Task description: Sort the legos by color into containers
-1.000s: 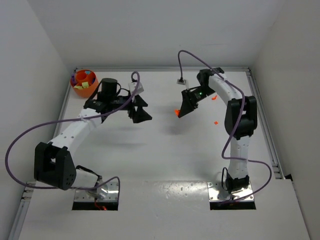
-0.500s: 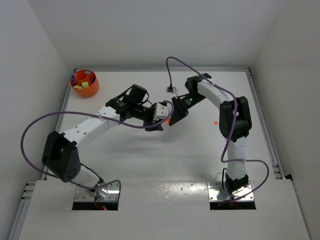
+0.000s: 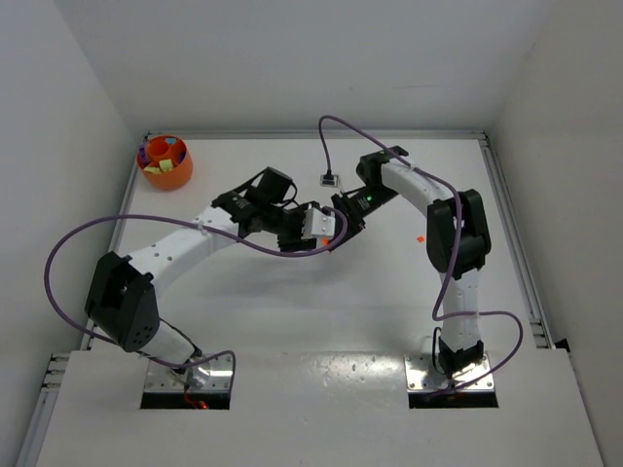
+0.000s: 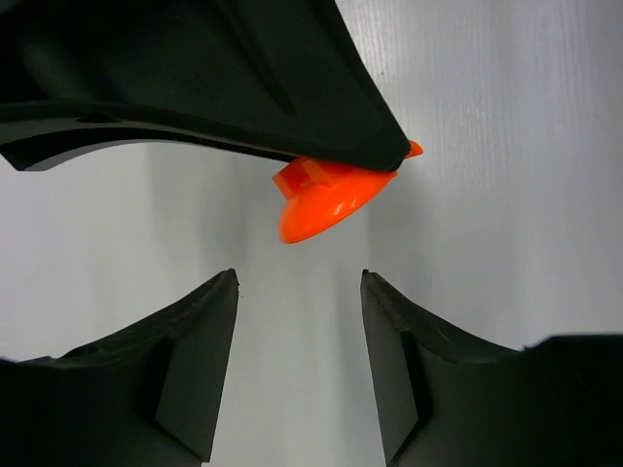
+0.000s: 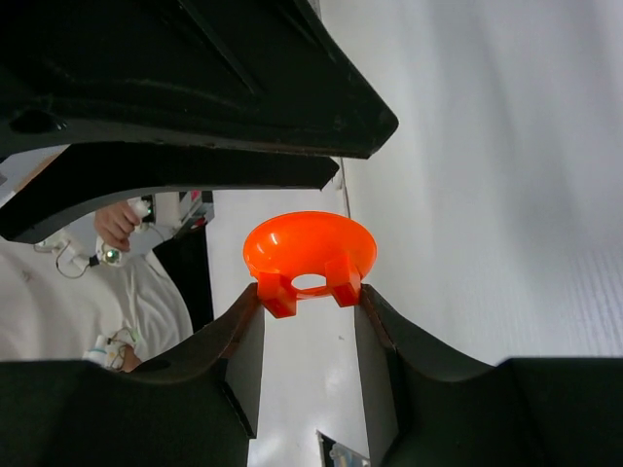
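Note:
An orange dish-shaped lego (image 5: pixel 310 248) is pinched by its two lugs between the fingertips of my right gripper (image 5: pixel 310 292), raised over the middle of the table. In the top view only a sliver of that lego (image 3: pixel 331 244) shows between the two grippers. My left gripper (image 4: pixel 299 282) faces it from just short of the piece, open and holding nothing. The orange dish (image 4: pixel 326 199) sits under a black right finger (image 4: pixel 243 88) a little past the left fingertips. The orange bowl (image 3: pixel 165 162) at the far left corner holds several coloured legos.
A tiny red brick (image 3: pixel 421 237) lies on the white table right of the grippers. Purple cables loop over both arms. Metal rails (image 3: pixel 511 233) edge the table, with white walls behind and to both sides.
My left arm moved a short way over the table's middle, meeting the right gripper, and its jaws narrowed. The right gripper moved slightly left with the orange lego.

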`<state>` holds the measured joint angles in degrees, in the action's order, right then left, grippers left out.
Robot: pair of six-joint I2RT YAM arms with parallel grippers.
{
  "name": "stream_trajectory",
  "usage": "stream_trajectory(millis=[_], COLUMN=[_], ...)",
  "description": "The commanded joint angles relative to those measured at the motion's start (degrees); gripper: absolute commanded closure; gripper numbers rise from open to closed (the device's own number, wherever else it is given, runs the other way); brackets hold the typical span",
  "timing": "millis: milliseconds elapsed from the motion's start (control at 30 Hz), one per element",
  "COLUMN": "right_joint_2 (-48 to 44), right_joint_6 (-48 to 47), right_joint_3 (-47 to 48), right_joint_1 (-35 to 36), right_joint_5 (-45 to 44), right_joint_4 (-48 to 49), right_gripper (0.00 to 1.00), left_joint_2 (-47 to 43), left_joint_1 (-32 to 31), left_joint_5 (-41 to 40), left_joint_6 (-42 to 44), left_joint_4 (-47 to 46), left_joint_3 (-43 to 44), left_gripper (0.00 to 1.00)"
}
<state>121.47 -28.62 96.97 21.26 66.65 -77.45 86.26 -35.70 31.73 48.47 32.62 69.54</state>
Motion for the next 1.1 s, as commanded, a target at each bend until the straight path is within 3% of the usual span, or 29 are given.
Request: stream_trajectory(millis=[0,400,600,800,1067], right_joint_2=[-2.6,-2.1,-2.1,-2.1,-2.1], right_joint_6=[-1.1,-1.1,-0.5,-0.5,-1.0], right_joint_3=[-0.1,-0.1,0.9,0.3,-0.4], right_joint_1=[0.5,1.0,1.0,1.0,1.0], right_joint_5=[2.5,2.5,3.1,3.1,2.4], right_joint_4=[-3.2,-3.2,-3.2,-3.2,-3.2], right_gripper=[0.88,0.88,0.89,0.89,0.89], left_joint_2=[-0.8,0.3,0.3,0.3,-0.2], left_joint_1=[-0.5,-1.7,-5.0,-4.4,-3.3], left_joint_5=[-1.2,3.5,2.2,0.9,0.9], left_joint_6=[1.4,-0.4,2.2,2.2,5.1], left_joint_4=[-1.2,1.0,3.0,3.0,6.0], left_joint_3=[2.5,7.5,7.0,5.8,5.6], left_gripper=[0.41,0.41,0.43,0.43,0.37])
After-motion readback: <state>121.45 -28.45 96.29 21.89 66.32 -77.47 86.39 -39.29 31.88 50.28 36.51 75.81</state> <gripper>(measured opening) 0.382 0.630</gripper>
